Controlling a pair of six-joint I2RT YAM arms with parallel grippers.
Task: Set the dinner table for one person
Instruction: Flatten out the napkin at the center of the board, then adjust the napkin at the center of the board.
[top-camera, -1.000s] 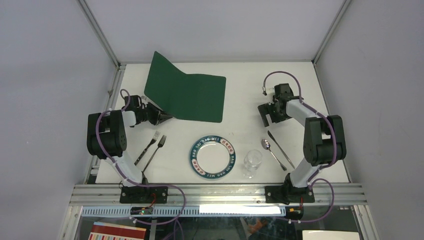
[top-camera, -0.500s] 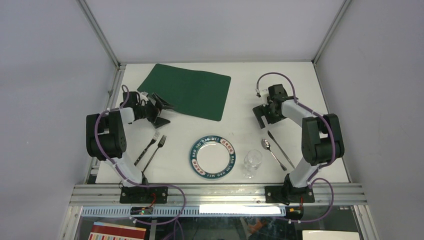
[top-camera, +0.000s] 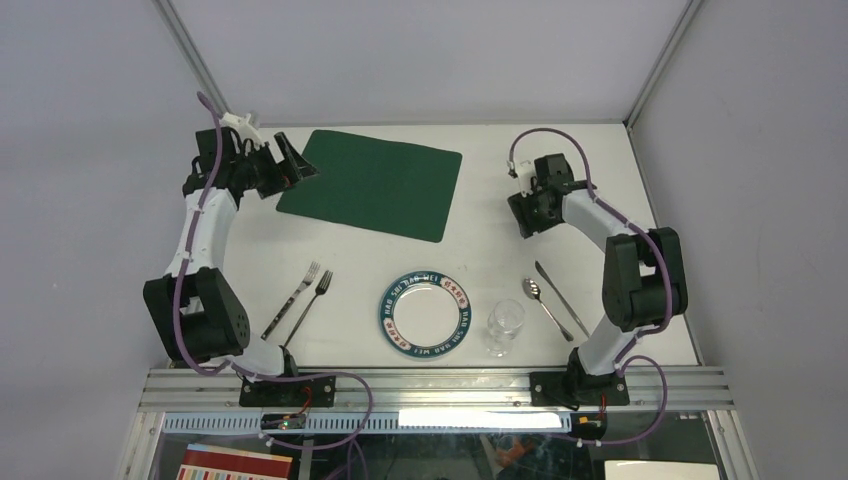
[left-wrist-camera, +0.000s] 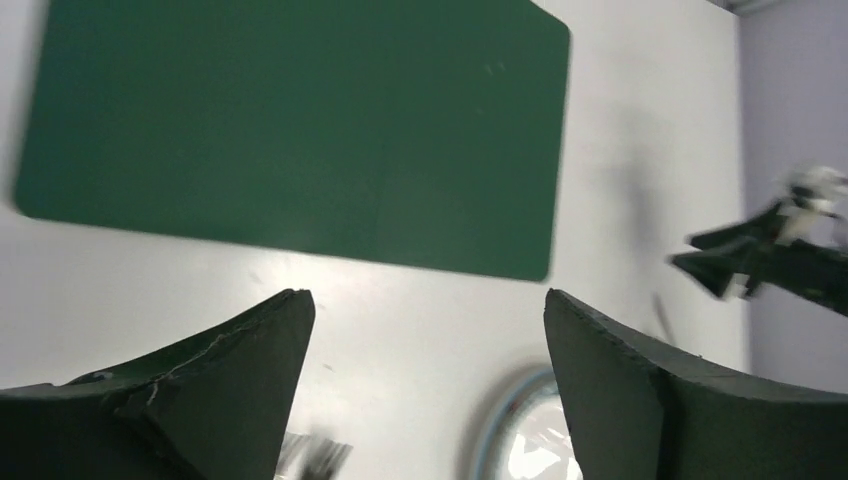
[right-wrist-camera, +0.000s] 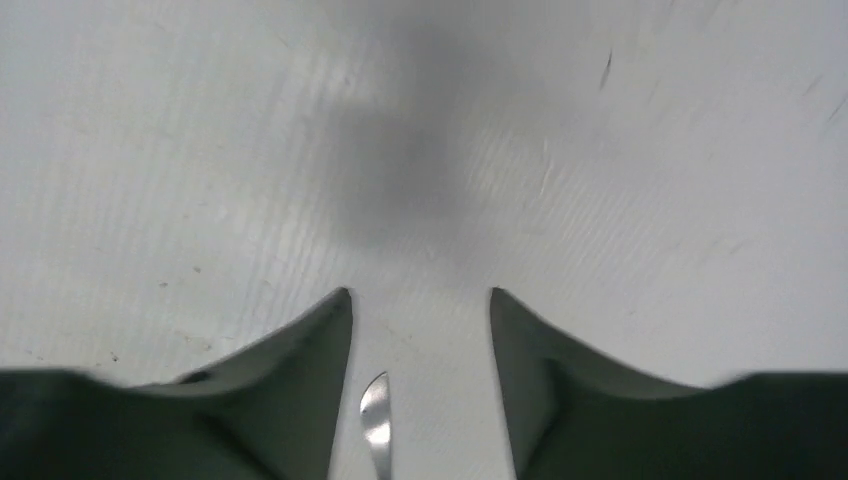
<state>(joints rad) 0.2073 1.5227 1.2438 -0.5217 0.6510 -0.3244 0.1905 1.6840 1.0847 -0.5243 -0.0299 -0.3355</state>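
We see the white table (top-camera: 480, 250) filling the floor of the cell, with the 2 arms fixed at its near edge. A green mat (top-camera: 375, 185) lies flat on the far left part of it.

The left fingers (left-wrist-camera: 230, 400) are spread wide with nothing between them. They hang by the mat's far left corner, and from the left wrist we look down on most of the mat.

The right fingers (right-wrist-camera: 570, 390) are apart too and hold nothing. They point down at bare table on the far right side, well away from the mat. The tip of the knife (top-camera: 560, 298) shows below the gap between them in the right wrist view.

Near the front edge sits a round plate (top-camera: 425, 312) with a blue rim. 2 forks (top-camera: 300, 295) lie side by side to its left. A clear glass (top-camera: 506, 325) stands just right of the plate. A spoon (top-camera: 540, 300) lies past the glass, then the knife, both flat and slanted.
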